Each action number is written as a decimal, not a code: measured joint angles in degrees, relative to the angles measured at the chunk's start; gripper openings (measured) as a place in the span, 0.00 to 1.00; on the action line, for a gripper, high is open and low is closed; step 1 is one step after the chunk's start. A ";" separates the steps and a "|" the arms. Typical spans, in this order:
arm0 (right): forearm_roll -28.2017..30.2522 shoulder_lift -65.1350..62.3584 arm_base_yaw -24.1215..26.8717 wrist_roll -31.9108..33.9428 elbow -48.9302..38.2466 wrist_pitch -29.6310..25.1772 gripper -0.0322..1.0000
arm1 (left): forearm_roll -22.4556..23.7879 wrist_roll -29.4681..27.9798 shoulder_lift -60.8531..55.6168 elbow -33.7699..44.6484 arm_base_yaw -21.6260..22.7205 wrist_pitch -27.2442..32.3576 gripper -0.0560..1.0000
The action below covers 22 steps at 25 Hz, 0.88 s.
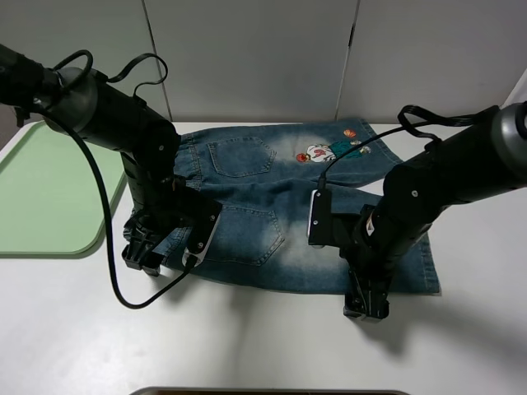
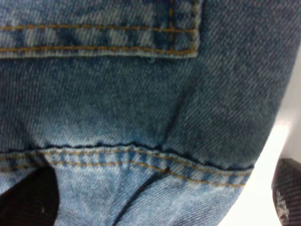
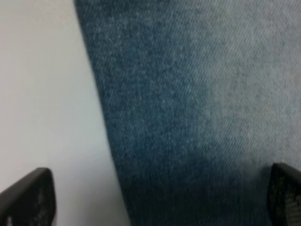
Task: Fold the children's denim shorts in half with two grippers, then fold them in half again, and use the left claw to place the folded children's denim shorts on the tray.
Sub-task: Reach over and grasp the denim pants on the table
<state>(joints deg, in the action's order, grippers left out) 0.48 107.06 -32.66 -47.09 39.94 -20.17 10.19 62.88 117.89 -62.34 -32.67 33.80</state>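
White tabletop (image 1: 247,346) is covered at its middle by the children's denim shorts (image 1: 255,193), spread flat near the tray (image 1: 49,197). Their near edge is straddled by the left gripper (image 1: 142,260) and the right gripper (image 1: 366,306), both held spread wide.

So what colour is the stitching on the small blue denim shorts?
Golden-orange stitching against the faded blue denim shorts; clearest in the left wrist view.
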 joint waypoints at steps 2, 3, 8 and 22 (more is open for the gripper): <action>-0.48 1.26 0.05 -0.66 1.21 -1.59 0.70 | 0.02 0.00 0.00 0.00 0.00 0.00 0.90; -0.48 1.78 0.19 -0.78 1.69 -2.36 0.70 | 0.02 0.00 0.00 0.00 0.00 0.00 0.90; -1.81 3.65 0.48 -1.12 4.05 -5.75 0.70 | 0.06 0.00 0.05 0.00 0.00 0.00 0.89; -2.65 3.86 0.48 -1.34 4.17 -4.76 0.28 | 0.01 0.34 0.05 0.00 0.00 -0.32 0.64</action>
<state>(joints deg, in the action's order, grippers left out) -2.17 110.91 -32.17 -48.43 44.11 -24.93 10.20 63.22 117.95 -62.34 -32.67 33.48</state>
